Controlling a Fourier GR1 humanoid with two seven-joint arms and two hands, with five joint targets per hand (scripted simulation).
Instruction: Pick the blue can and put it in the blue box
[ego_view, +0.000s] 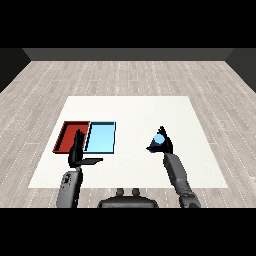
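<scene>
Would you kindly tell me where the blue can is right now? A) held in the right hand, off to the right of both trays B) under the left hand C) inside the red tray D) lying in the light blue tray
A: the right hand curls round the blue can, well right of the light blue tray.

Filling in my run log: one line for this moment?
right hand: shut on blue can | left hand: open | light blue tray: no can

White table (130, 107) on pale grey wood-plank floor (125, 75), planks running front to back; dark wall (128, 54) along the far edge, evenly lit
</scene>
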